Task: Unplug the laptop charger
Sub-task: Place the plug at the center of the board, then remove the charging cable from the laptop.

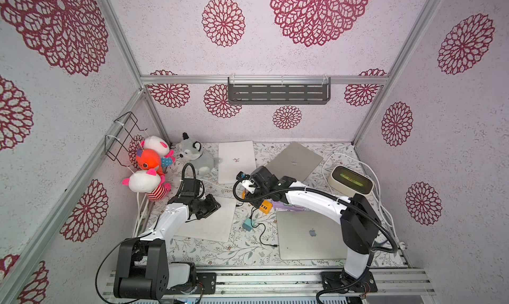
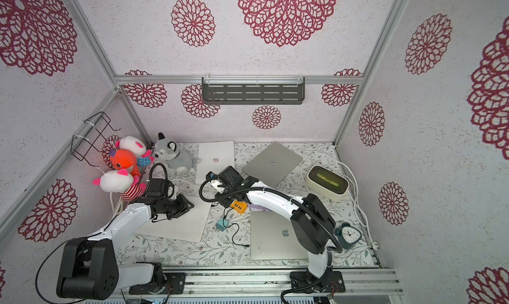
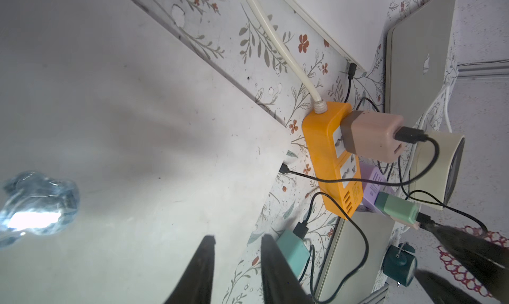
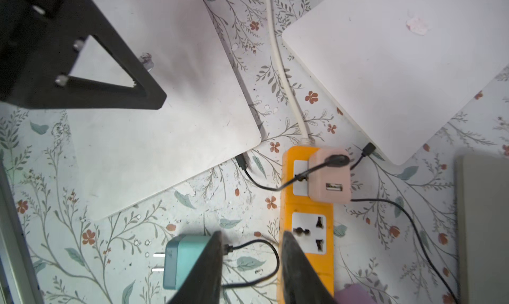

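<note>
Right wrist view: boxy pale-pink charger [image 4: 329, 175] sits plugged into the orange power strip [image 4: 305, 206]; right claw [image 4: 253, 233] and left claw [image 3: 238, 237] both part-open, gripping nothing.

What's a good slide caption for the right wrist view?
Right gripper, jaws apart, over an orange power strip: pink charger plugged in, teal charger lying unplugged beside it.

plush toys [image 1: 147, 159], alarm clock [image 2: 349, 235], wall shelf [image 1: 278, 91]

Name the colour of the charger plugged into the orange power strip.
Pink charger, clearest in the right wrist view.
</note>
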Available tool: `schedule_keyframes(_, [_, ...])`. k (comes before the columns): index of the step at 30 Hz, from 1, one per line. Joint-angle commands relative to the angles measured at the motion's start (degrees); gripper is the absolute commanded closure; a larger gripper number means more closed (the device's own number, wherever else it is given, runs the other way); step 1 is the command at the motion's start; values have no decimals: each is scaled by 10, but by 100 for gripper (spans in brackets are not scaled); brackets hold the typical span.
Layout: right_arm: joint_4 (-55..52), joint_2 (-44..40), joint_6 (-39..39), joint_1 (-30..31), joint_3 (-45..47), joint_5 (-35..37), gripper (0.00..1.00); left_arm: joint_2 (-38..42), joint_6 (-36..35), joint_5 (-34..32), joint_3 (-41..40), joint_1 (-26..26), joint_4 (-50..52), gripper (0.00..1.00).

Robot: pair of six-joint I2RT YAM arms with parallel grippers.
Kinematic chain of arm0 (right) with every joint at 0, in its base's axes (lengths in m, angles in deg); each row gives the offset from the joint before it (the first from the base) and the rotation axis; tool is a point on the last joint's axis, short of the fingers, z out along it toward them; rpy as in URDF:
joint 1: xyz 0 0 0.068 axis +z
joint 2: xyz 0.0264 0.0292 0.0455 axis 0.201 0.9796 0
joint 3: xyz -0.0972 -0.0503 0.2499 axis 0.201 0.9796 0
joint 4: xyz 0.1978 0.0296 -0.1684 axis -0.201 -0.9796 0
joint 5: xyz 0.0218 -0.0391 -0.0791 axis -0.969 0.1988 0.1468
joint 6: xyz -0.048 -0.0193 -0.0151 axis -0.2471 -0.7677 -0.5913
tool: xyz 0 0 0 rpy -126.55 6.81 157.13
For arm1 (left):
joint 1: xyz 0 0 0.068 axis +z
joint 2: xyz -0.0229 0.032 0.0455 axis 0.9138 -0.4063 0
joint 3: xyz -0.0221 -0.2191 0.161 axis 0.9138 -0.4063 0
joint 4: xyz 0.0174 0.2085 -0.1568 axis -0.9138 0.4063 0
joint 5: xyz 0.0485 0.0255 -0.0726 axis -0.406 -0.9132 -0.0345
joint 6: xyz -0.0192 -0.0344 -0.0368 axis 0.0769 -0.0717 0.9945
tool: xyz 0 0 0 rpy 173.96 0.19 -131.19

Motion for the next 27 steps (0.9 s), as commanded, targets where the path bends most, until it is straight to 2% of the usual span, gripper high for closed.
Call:
schedule_keyframes(1, [-21,26,-29,6,-51,2,68,-9,4,19,-5,9,-22,68])
schedule_keyframes(12, [-64,125,-81,14,-138,25,76,-35,6,31,-5,18,-37,68])
schedule_keyframes(27, [-99,192,-127,27,-193,53,74,-51,9,32,-10,20,-45,68])
